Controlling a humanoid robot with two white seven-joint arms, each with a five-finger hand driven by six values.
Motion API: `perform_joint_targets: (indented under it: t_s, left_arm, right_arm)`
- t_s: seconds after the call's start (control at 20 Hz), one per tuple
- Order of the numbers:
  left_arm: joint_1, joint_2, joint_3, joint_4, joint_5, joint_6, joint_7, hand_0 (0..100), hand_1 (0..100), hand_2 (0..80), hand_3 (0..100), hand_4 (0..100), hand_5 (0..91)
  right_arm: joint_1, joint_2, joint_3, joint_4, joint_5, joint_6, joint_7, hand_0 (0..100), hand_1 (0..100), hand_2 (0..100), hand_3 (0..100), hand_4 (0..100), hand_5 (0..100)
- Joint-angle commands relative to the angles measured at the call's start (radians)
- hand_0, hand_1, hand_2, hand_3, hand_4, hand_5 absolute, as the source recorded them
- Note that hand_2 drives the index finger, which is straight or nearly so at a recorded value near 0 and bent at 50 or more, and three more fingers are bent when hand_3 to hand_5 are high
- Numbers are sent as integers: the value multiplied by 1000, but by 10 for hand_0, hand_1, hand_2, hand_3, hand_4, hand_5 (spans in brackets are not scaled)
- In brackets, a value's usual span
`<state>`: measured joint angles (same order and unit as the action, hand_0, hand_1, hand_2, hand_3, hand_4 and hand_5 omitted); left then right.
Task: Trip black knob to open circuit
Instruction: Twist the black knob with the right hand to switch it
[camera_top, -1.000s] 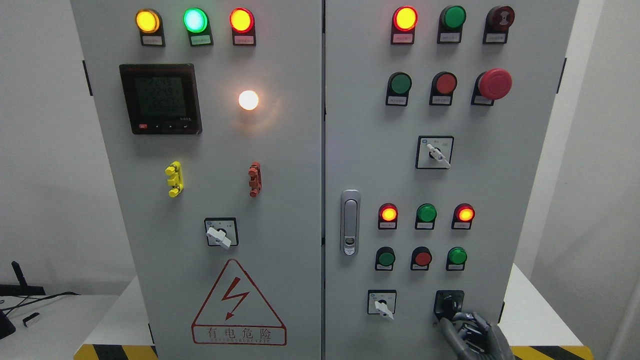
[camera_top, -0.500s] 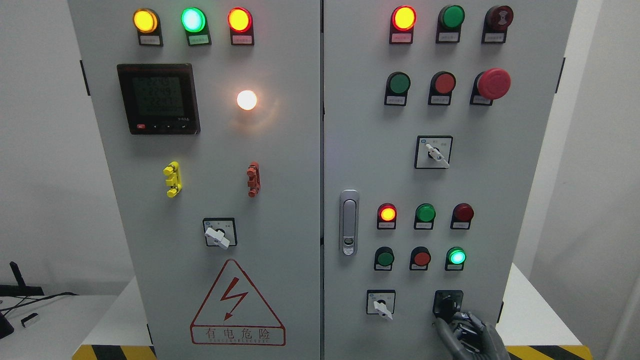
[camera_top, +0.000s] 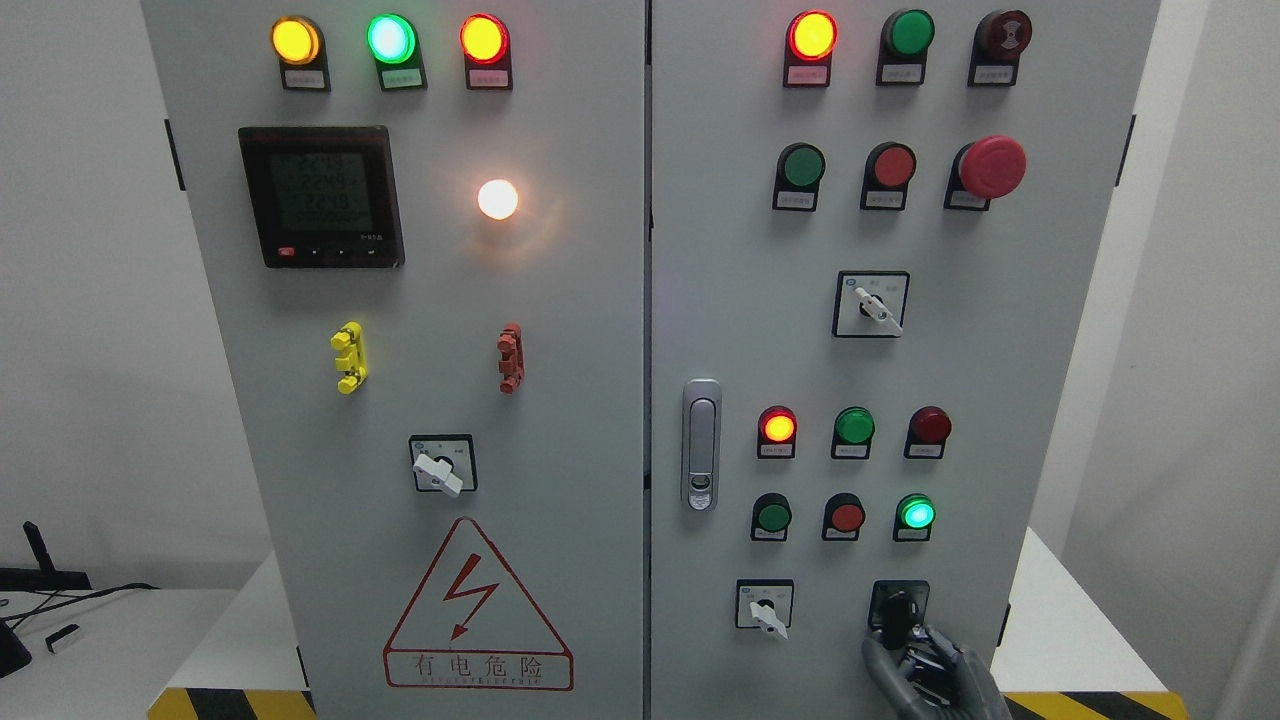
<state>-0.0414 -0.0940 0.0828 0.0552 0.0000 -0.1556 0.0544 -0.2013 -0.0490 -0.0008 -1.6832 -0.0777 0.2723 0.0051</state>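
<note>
The black knob (camera_top: 897, 608) sits in a black square plate at the lower right of the grey cabinet's right door (camera_top: 720, 300). Its handle points nearly straight down. My right hand (camera_top: 905, 655) rises from the bottom edge just under it, dark fingers curled, with thumb (camera_top: 877, 660) and fingers pinching the handle's lower end. Above the knob, the red lamp (camera_top: 930, 425) is dark and the green lamp (camera_top: 916, 513) glows. My left arm does not show.
A white rotary switch (camera_top: 766, 612) sits left of the knob, another (camera_top: 872, 305) higher up. A red mushroom button (camera_top: 991, 166) juts out at upper right. The door latch (camera_top: 701, 443) stands near the seam. The cabinet rests on a white table (camera_top: 1060, 630).
The right-hand red lamp above the knob went out and the green lamp beneath it lit. The knob's handle turned, and my right hand slid slightly down and left.
</note>
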Motion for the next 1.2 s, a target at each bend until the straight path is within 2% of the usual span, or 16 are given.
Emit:
perform_joint_targets:
  t_s: [0.0, 1.15]
  left_arm:
    - [0, 0, 0, 0, -31, -1, 1, 120, 389, 0, 0, 0, 0]
    - [0, 0, 0, 0, -31, -1, 1, 120, 389, 0, 0, 0, 0]
  right_arm:
    - [2, 1, -25, 0, 1, -2, -10, 333, 654, 471, 876, 781, 776]
    - [17, -5, -60, 5, 3, -8, -8, 337, 655, 468, 875, 781, 774]
